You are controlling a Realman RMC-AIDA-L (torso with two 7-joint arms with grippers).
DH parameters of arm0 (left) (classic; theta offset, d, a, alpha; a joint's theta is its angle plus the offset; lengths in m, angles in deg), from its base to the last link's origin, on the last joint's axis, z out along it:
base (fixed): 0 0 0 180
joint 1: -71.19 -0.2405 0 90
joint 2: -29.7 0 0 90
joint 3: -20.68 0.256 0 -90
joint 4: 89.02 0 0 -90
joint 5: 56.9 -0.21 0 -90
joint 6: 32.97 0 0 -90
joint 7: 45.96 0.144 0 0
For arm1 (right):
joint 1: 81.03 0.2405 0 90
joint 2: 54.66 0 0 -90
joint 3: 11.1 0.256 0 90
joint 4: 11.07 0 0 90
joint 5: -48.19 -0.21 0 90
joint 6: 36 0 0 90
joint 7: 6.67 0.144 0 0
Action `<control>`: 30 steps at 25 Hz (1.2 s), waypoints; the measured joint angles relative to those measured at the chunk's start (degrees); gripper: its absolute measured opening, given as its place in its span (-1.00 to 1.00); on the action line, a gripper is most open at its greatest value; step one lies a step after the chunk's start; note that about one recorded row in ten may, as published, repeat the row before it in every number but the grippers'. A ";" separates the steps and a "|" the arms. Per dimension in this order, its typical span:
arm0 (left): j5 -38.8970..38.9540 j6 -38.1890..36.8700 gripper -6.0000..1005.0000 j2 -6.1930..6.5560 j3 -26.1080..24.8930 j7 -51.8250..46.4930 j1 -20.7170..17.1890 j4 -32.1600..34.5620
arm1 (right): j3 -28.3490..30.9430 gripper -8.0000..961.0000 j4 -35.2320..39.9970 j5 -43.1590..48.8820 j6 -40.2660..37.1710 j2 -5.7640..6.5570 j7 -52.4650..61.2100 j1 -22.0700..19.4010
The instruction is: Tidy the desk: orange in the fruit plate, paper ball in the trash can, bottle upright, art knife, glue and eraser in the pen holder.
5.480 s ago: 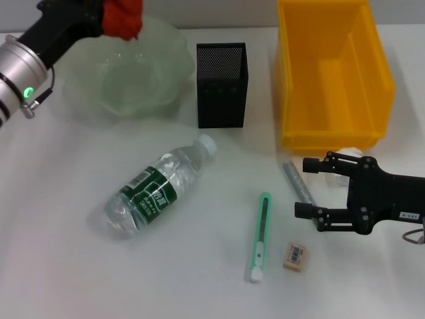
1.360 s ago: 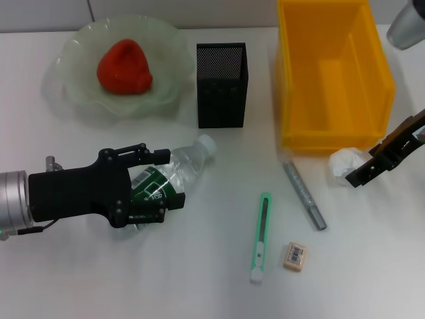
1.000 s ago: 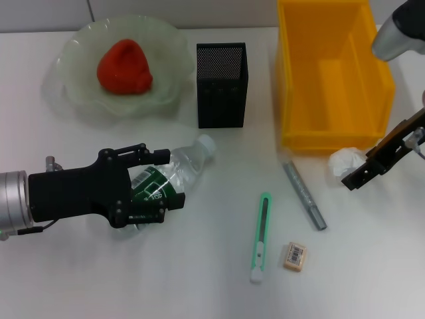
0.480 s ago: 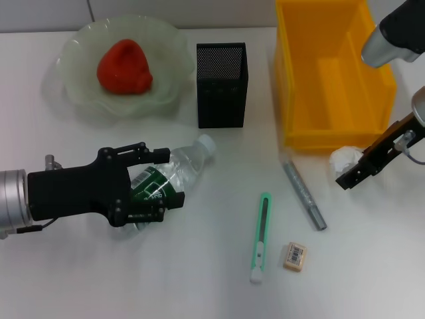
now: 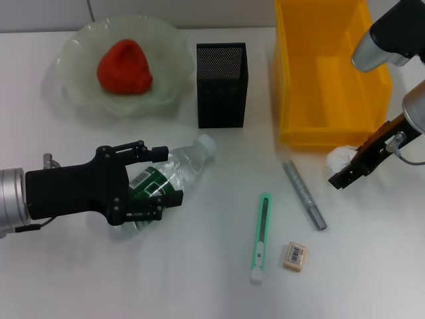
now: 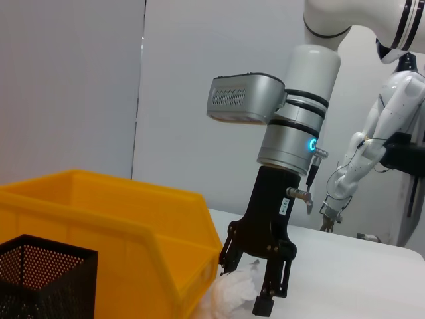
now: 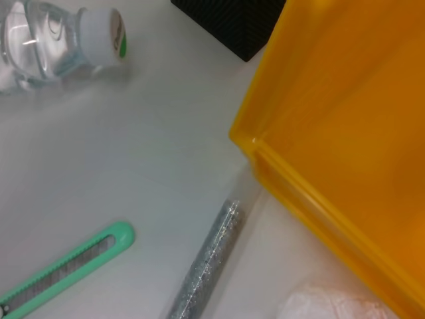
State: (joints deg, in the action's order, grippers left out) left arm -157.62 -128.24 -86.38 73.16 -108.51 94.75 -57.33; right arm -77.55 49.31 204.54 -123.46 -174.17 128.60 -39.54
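Note:
The bottle [image 5: 174, 171] lies on its side at the front left, and my left gripper [image 5: 159, 179] is open above its labelled middle. At the right, the white paper ball [image 5: 339, 157] sits on the table against the front of the yellow trash can [image 5: 329, 73]. My right gripper [image 5: 344, 171] is closing on the ball. The left wrist view shows that right gripper [image 6: 247, 291] with the paper ball [image 6: 232, 292] between its fingers. The orange [image 5: 123, 66] rests in the green fruit plate [image 5: 70, 56]. Glue [image 5: 304, 195], art knife [image 5: 260, 236] and eraser [image 5: 295, 256] lie loose in front. The black pen holder [image 5: 222, 85] stands at the back centre.
The right wrist view shows the trash can's corner [image 7: 345, 133], the glue [image 7: 209, 262], the art knife [image 7: 66, 272] and the bottle cap [image 7: 99, 33]. The trash can [image 6: 99, 212] and pen holder [image 6: 40, 272] fill the near side of the left wrist view.
The left arm left the orange in the plate and moved over the bottle. The right gripper swung over the paper ball, then came down onto it at the trash can front.

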 joint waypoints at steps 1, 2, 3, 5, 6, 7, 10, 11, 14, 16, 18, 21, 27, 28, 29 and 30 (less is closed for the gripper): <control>0.00 -0.01 0.61 0.00 -0.02 0.03 -0.01 -0.02 | 0.00 0.61 0.00 0.00 0.00 0.00 0.00 0.00; 0.00 -0.01 0.61 0.00 -0.02 0.03 -0.01 -0.02 | -0.01 0.59 -0.14 0.00 0.21 -0.01 -0.01 0.00; 0.00 -0.01 0.61 0.00 -0.04 0.06 -0.01 -0.04 | -0.08 0.58 -0.20 0.00 0.40 -0.01 -0.01 0.00; 0.00 -0.01 0.61 0.00 -0.07 0.12 -0.04 -0.11 | -0.38 0.55 -0.37 0.00 0.89 -0.01 -0.01 0.00; 0.00 -0.01 0.61 0.00 -0.07 0.12 -0.04 -0.11 | -0.53 0.53 -0.54 0.00 1.27 -0.01 -0.01 0.00; 0.00 -0.01 0.61 0.00 -0.07 0.12 -0.04 -0.11 | -0.67 0.52 -0.69 0.00 1.60 -0.02 -0.01 0.00; 0.00 -0.06 0.61 0.03 -0.16 0.15 -0.14 -0.18 | -1.00 0.48 -1.36 0.00 2.67 -0.01 -0.01 0.02; 0.00 -0.07 0.61 0.05 -0.18 0.15 -0.14 -0.18 | -1.22 0.46 -1.61 0.00 3.06 -0.01 -0.01 0.04; 0.00 -0.08 0.61 0.11 -0.19 0.16 -0.12 -0.22 | -1.59 0.31 -2.10 0.00 4.16 0.01 0.00 0.09; 0.00 -0.09 0.61 0.12 -0.19 0.16 -0.12 -0.20 | -1.58 0.18 -2.10 0.00 4.35 0.01 0.00 0.09; 0.00 -0.09 0.61 0.16 -0.18 0.15 -0.15 -0.14 | -1.56 0.05 -2.10 0.00 4.64 0.06 0.00 0.07; 0.00 -0.10 0.61 0.22 -0.27 0.15 -0.17 -0.08 | -1.50 0.04 -2.10 0.00 4.80 0.12 0.00 0.05; 0.00 -0.10 0.61 0.24 -0.86 0.15 -0.11 -0.08 | -1.18 0.04 -1.99 0.01 5.16 0.19 -0.06 -0.03; 0.00 -0.10 0.61 0.24 -0.86 0.15 -0.11 -0.08 | -1.09 0.04 -1.92 0.01 5.34 0.22 -0.09 -0.07; 0.00 -0.10 0.61 0.24 -0.89 0.15 -0.13 -0.02 | -1.05 0.04 -1.87 0.01 5.51 0.27 -0.12 -0.12; 0.00 -0.10 0.61 0.24 -0.89 0.15 -0.13 -0.01 | -1.02 0.04 -1.84 0.01 5.69 0.32 -0.16 -0.16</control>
State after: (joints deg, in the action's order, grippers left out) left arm -157.62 -128.34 -86.14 72.27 -108.35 94.62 -57.34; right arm -78.57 47.48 204.55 -117.78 -173.86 128.44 -39.71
